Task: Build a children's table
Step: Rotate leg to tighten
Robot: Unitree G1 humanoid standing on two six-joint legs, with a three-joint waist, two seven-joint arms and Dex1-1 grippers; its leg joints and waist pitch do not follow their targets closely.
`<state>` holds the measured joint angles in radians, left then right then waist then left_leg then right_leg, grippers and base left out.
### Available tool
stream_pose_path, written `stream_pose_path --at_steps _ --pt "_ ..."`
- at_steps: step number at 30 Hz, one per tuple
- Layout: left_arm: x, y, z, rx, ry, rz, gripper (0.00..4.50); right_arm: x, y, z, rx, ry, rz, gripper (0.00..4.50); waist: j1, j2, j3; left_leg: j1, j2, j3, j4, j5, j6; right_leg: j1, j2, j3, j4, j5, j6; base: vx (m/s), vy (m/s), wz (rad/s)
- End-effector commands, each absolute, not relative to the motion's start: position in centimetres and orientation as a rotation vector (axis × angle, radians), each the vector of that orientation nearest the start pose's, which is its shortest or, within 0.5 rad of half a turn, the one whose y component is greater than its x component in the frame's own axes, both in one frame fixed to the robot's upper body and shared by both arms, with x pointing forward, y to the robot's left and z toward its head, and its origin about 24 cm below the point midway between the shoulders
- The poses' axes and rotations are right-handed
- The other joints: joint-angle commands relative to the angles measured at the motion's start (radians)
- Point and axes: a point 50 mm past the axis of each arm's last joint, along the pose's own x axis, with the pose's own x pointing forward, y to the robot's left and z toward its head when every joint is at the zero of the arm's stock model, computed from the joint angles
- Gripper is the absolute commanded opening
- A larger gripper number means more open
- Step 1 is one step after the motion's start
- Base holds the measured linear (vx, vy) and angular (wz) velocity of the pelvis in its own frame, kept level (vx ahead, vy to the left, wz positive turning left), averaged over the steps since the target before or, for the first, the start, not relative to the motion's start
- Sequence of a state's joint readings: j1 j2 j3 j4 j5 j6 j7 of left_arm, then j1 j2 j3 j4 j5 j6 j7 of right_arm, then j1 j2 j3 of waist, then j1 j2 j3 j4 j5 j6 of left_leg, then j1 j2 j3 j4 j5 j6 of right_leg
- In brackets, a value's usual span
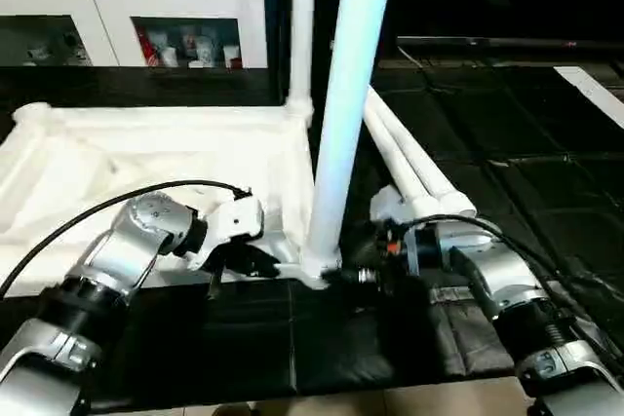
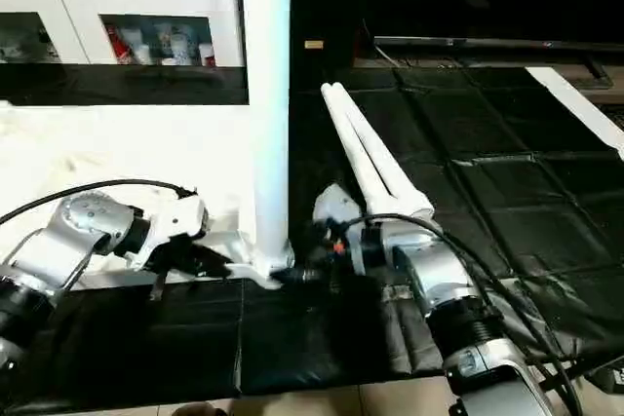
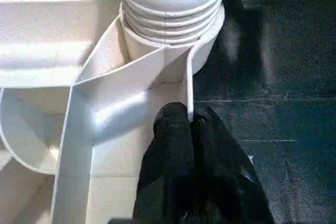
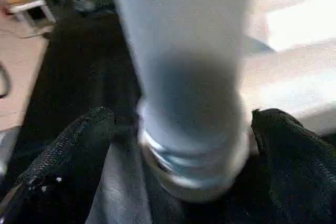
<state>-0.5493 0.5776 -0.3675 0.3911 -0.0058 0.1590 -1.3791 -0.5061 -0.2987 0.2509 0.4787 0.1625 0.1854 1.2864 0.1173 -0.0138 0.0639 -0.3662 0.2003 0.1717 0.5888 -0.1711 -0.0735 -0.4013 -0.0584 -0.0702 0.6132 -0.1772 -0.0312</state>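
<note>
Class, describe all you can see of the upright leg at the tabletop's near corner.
The leg is a long, smooth white plastic tube, pale bluish in the light, standing nearly upright and running out of the picture's top. Its foot, ringed with ridges like a screw thread, sits in the round socket at the near right corner of the upturned tabletop. The right gripper has its black fingers on either side of the leg's base. The left gripper pinches the tabletop's rim beside the socket.
</note>
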Motion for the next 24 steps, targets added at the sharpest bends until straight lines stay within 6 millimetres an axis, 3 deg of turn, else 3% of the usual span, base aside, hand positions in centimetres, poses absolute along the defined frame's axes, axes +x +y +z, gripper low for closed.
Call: stream_pose_path --at_steps 1,15,16,18,24 --pt "29.56 15.81 7.11 0.585 0.558 -1.557 0.00 29.43 -10.85 5.37 -0.106 0.353 1.505 4.29 -0.001 0.007 -0.072 0.016 0.036 -0.007 -0.069 -0.234 0.009 0.048 -0.084 0.052 -0.077 -0.281 -0.179 0.000 0.000 0.00" --pt "29.23 15.52 6.94 0.609 0.550 -1.601 0.00 29.87 -10.28 5.30 -0.104 0.358 1.505 3.18 0.009 0.007 -0.073 0.017 0.037 -0.006 -0.069 -0.217 0.003 0.046 -0.085 0.052 -0.073 -0.273 -0.176 0.000 0.000 0.00" --pt "29.24 15.56 6.95 0.610 0.550 -1.600 0.00 29.91 -10.24 5.24 -0.102 0.360 1.504 3.05 0.010 0.002 -0.073 0.016 0.037 -0.005 -0.069 -0.215 0.005 0.047 -0.085 0.052 -0.073 -0.274 -0.176 0.000 0.000 0.00" --pt "29.30 15.62 6.94 0.611 0.550 -1.595 0.00 29.96 -10.12 5.15 -0.100 0.362 1.502 2.84 0.012 0.005 -0.074 0.016 0.037 -0.006 -0.069 -0.209 0.006 0.046 -0.085 0.052 -0.072 -0.271 -0.175 0.000 0.000 0.00" --pt "29.49 15.76 6.89 0.606 0.552 -1.572 0.00 29.96 -9.89 5.11 -0.095 0.359 1.502 2.67 0.013 0.007 -0.072 0.017 0.036 -0.006 -0.069 -0.223 0.000 0.045 -0.085 0.052 -0.074 -0.290 -0.169 0.000 0.000 0.00"
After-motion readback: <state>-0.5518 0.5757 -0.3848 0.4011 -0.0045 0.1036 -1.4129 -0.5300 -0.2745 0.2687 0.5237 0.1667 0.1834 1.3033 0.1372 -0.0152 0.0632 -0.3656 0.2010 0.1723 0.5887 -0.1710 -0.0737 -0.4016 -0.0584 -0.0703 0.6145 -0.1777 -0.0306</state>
